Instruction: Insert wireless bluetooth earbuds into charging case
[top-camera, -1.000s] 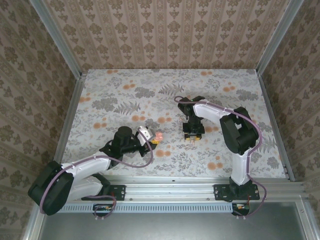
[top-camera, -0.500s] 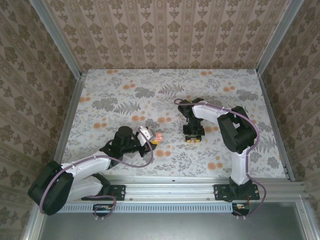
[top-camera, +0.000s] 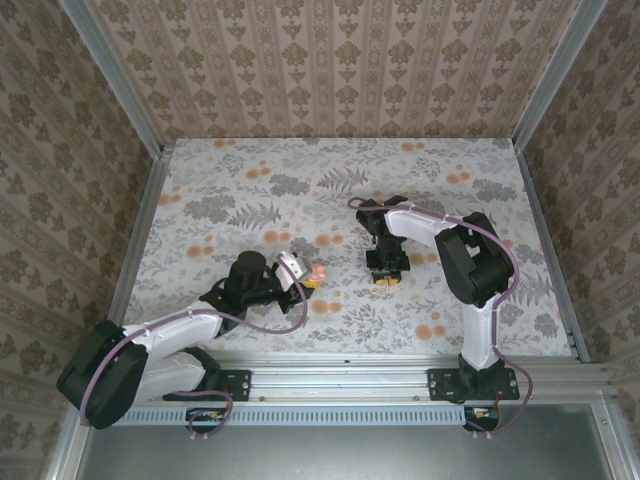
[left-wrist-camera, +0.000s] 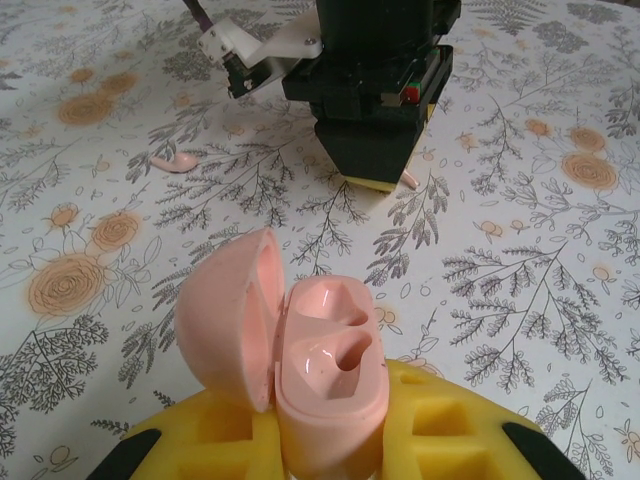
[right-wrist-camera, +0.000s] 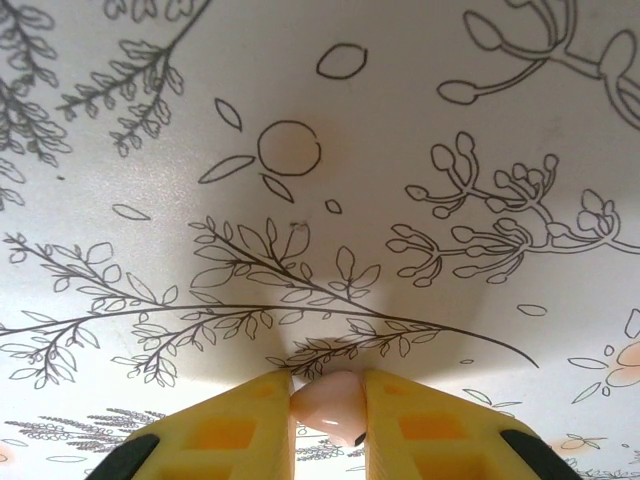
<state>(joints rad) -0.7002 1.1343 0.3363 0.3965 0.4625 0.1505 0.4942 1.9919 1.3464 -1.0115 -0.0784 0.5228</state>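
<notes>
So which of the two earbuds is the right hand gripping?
The pinched earbud, squeezed between the yellow fingers of the right hand. The loose earbud lies untouched on the table, off to one side of that hand.

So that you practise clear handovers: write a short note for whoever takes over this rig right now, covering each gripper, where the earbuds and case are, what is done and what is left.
Left gripper: shut on the charging case, lid swung open; both wells look empty.
Right gripper: down at the table, shut on one earbud.
Second earbud: loose on the table, beyond the case.
Done: case open and held; first earbud pinched.
Left: lift that earbud and seat it in a well, then fetch and seat the other.
</notes>
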